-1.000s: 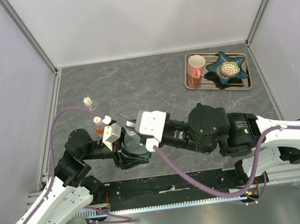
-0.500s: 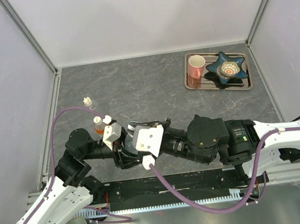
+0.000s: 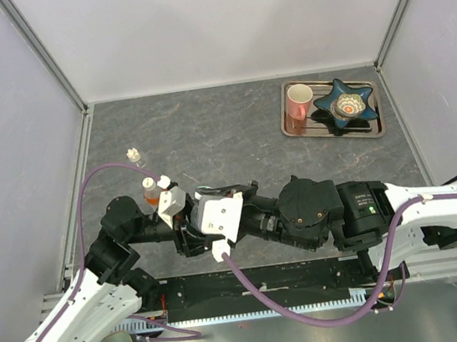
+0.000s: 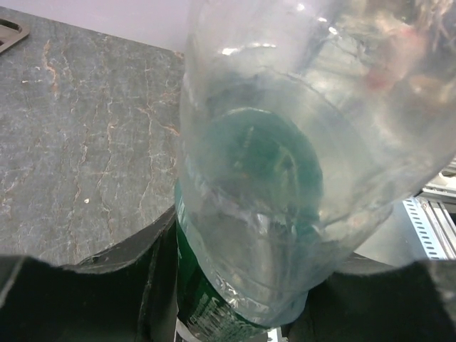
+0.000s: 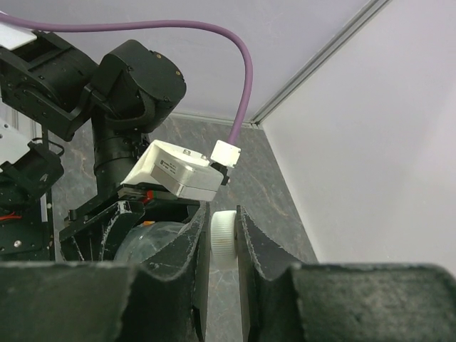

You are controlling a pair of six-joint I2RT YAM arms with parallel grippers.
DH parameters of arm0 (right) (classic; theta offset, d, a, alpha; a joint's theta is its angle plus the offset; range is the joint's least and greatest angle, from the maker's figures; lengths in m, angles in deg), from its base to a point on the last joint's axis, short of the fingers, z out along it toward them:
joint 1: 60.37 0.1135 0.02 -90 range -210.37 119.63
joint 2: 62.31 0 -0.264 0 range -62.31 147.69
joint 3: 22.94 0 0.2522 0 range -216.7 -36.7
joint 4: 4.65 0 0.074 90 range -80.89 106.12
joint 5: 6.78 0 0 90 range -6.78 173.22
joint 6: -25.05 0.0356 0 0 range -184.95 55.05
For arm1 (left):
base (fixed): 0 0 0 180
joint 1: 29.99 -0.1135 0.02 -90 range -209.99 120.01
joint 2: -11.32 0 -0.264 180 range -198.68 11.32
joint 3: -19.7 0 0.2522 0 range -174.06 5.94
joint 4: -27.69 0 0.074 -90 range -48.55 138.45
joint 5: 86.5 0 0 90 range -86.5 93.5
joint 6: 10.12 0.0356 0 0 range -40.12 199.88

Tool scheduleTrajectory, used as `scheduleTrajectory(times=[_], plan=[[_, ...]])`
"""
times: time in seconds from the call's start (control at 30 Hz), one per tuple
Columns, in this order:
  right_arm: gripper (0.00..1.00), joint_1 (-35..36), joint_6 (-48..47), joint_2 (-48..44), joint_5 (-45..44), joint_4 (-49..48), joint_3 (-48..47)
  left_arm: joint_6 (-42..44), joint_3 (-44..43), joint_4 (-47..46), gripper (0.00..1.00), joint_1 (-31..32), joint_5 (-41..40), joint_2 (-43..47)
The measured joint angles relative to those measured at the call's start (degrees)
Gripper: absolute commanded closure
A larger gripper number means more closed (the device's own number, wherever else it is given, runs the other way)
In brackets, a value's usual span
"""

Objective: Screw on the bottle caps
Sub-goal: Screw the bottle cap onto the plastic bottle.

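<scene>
My left gripper (image 4: 235, 288) is shut on the clear bottle with the green label (image 4: 285, 185), which fills the left wrist view, its body between the dark jaws. In the top view this bottle (image 3: 193, 219) sits between the two arms near the front edge, mostly covered by them. My right gripper (image 5: 223, 239) is shut on a small white ribbed bottle cap (image 5: 222, 240), right beside the clear bottle (image 5: 149, 239). The orange bottle (image 3: 152, 196) stands just behind the left gripper. The tiny clear bottle (image 3: 134, 156) stands further back left.
A metal tray (image 3: 290, 129) at the back right holds a pink mug (image 3: 297, 101) and a blue star-shaped dish (image 3: 345, 105). Grey walls close the table on three sides. Purple cables loop over both arms.
The right wrist has rolled almost in place over the clear bottle, keeping the cap in its jaws. The left arm and bottle have stayed put.
</scene>
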Motion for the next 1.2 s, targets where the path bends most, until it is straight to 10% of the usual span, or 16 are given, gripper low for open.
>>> scheduleTrajectory(times=[0.73,1.2], plan=[[0.78,7.87,-3.45,4.76,-5.2,9.4,2.29,-3.96,0.63,-0.2,0.93,-2.19,-7.98,-0.87],[0.31,6.82,8.48,0.63,1.01,12.68,-4.09,-3.65,1.05,0.02,0.94,-2.23,-7.39,-0.26]])
